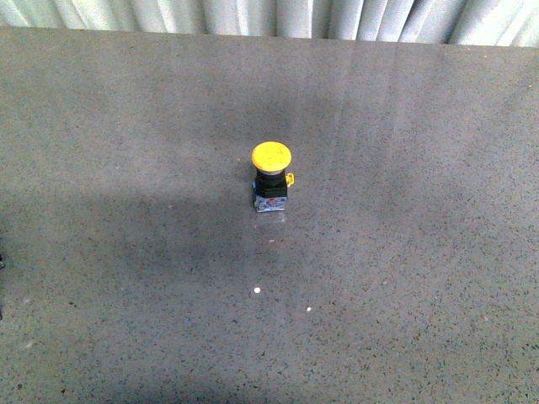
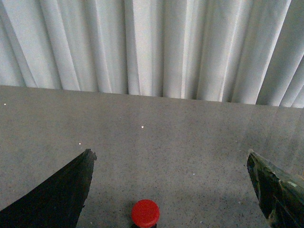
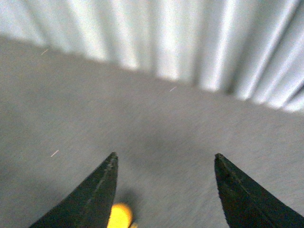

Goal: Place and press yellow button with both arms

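Observation:
The yellow button (image 1: 271, 156) stands upright in the middle of the grey table (image 1: 404, 252), with its round yellow cap on a black collar, a small yellow tab on its right and a bluish block base. Neither arm shows in the front view. My right gripper (image 3: 166, 155) is open above the table. The yellow button's cap (image 3: 119, 216) shows blurred beside its one finger, near the frame's edge, between the fingers. My left gripper (image 2: 170, 152) is open too and holds nothing.
A red round cap (image 2: 145, 213) sits on the table below the left gripper, between its spread fingers, apart from both. A pleated white curtain (image 1: 278, 17) runs along the table's far edge. Small white specks (image 1: 257, 290) dot the surface.

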Action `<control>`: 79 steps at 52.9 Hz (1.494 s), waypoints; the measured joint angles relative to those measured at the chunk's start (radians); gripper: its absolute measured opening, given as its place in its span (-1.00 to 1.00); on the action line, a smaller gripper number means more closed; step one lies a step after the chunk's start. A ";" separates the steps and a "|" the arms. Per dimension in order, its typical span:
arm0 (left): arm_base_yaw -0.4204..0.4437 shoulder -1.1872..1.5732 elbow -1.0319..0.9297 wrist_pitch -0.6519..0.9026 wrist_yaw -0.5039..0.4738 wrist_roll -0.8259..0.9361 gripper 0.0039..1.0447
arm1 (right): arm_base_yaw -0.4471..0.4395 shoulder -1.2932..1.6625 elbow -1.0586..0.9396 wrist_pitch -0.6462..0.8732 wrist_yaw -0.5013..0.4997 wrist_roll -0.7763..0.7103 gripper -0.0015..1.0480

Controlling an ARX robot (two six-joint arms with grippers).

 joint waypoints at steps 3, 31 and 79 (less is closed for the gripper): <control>0.000 0.000 0.000 0.000 0.001 0.000 0.83 | -0.003 -0.014 -0.086 0.177 0.111 -0.010 -0.08; 0.000 0.000 0.000 0.000 0.000 0.000 0.83 | -0.184 -0.346 -0.560 0.423 0.031 -0.032 -0.97; 0.000 0.000 0.000 0.000 0.000 0.000 0.83 | -0.343 -0.862 -0.777 0.143 -0.119 -0.032 -0.97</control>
